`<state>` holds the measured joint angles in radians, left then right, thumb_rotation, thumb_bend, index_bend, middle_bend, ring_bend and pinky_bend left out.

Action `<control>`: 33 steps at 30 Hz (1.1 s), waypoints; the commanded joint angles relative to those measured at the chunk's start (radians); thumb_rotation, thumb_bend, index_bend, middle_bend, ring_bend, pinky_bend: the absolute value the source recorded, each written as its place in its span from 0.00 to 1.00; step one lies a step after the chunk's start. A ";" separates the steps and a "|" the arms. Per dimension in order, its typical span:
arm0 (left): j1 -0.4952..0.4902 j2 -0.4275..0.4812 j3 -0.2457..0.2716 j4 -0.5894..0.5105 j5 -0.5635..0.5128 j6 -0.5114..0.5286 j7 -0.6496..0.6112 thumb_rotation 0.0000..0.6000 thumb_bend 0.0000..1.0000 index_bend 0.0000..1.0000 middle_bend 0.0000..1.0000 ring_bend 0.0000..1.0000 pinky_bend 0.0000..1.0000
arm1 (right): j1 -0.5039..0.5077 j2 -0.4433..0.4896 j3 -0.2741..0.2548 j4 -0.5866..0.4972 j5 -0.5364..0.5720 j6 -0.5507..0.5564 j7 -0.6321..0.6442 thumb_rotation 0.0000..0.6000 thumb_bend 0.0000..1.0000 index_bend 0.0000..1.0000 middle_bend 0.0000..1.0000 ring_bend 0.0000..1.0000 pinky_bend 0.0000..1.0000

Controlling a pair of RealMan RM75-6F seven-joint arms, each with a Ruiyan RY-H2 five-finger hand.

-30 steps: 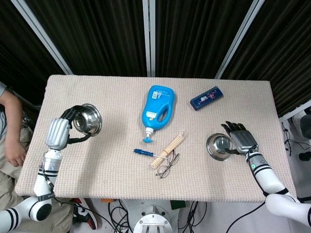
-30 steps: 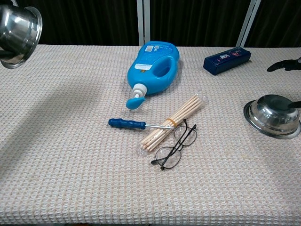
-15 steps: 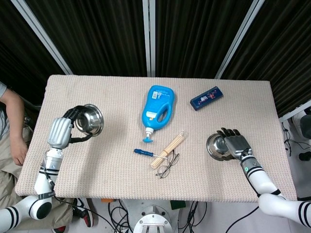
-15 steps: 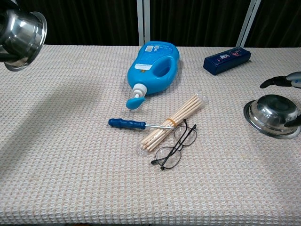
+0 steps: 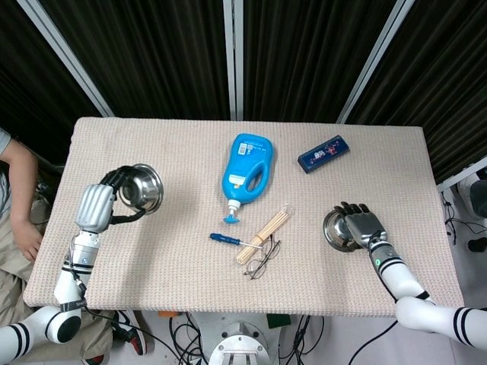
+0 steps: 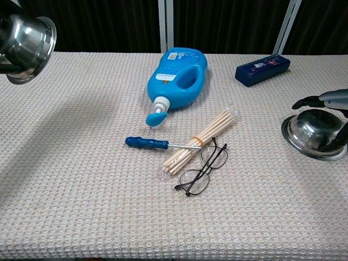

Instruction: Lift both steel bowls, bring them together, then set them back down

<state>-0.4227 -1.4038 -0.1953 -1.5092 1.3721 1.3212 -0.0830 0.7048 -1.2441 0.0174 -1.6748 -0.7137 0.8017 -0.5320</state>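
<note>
One left hand point(image 5: 97, 207) grips a raised bowl point(image 5: 141, 187); chest view crops it.

Mid-surface blocked: blue plastic detergent bottle point(image 5: 247, 172), blue-handled screwdriver point(image 5: 225, 239), bundled wooden sticks point(image 5: 265, 233), wire-rimmed glasses point(image 5: 262, 259). Near strip open.

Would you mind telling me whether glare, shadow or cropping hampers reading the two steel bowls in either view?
Chest view: the lifted bowl is cut by the left frame edge and casts a soft shadow on the table; the right bowl shows bright highlights, with the right robot hand partly cropped. Head view: both bowls are sharp and whole apart from what the left robot hand and right one cover.
</note>
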 commanded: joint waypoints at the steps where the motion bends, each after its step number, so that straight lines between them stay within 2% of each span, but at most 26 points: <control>1: -0.001 -0.001 0.001 0.002 -0.001 -0.003 0.000 1.00 0.16 0.60 0.61 0.45 0.59 | 0.002 -0.008 -0.003 0.006 0.002 0.016 0.004 1.00 0.00 0.00 0.13 0.02 0.00; 3: -0.002 -0.001 0.000 0.003 -0.001 -0.005 0.001 1.00 0.16 0.60 0.61 0.45 0.59 | -0.001 -0.017 -0.002 0.012 -0.007 0.040 0.008 1.00 0.00 0.05 0.20 0.07 0.00; 5: -0.003 -0.001 0.000 0.004 -0.001 -0.006 0.002 1.00 0.16 0.60 0.61 0.45 0.59 | -0.008 -0.027 0.000 0.018 -0.023 0.065 0.016 1.00 0.00 0.16 0.26 0.14 0.00; 11: -0.004 0.003 -0.001 -0.002 -0.002 -0.009 0.003 1.00 0.16 0.60 0.61 0.45 0.59 | -0.037 -0.035 0.005 0.024 -0.079 0.129 0.054 1.00 0.00 0.43 0.36 0.23 0.00; 15: -0.001 0.009 -0.001 -0.012 0.003 -0.001 0.003 1.00 0.16 0.60 0.61 0.45 0.59 | -0.077 -0.004 0.027 -0.006 -0.151 0.192 0.127 1.00 0.02 0.51 0.41 0.26 0.01; 18: 0.004 0.011 -0.006 -0.024 0.007 0.013 -0.010 1.00 0.16 0.60 0.61 0.45 0.59 | -0.124 0.037 0.064 -0.043 -0.245 0.273 0.239 1.00 0.03 0.55 0.43 0.29 0.04; 21: -0.002 0.005 -0.015 -0.038 0.016 0.016 -0.050 1.00 0.16 0.60 0.61 0.45 0.59 | -0.176 0.051 0.125 -0.058 -0.365 0.358 0.450 1.00 0.05 0.58 0.46 0.31 0.08; 25: -0.027 -0.038 -0.040 -0.049 0.054 0.034 -0.144 1.00 0.16 0.60 0.62 0.45 0.59 | -0.225 -0.034 0.206 0.011 -0.508 0.452 0.855 1.00 0.06 0.63 0.48 0.32 0.12; 29: -0.058 -0.111 -0.072 -0.062 0.110 0.081 -0.281 1.00 0.16 0.61 0.62 0.45 0.59 | -0.226 -0.142 0.253 0.072 -0.573 0.450 1.235 1.00 0.07 0.65 0.50 0.34 0.16; 33: -0.105 -0.204 -0.103 -0.035 0.171 0.138 -0.315 1.00 0.17 0.61 0.62 0.45 0.59 | -0.188 -0.214 0.288 0.118 -0.613 0.372 1.572 1.00 0.07 0.67 0.52 0.36 0.18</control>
<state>-0.4930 -1.5485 -0.2705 -1.5568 1.4987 1.4157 -0.3755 0.5181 -1.3325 0.2163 -1.6374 -1.1988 1.1878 0.6154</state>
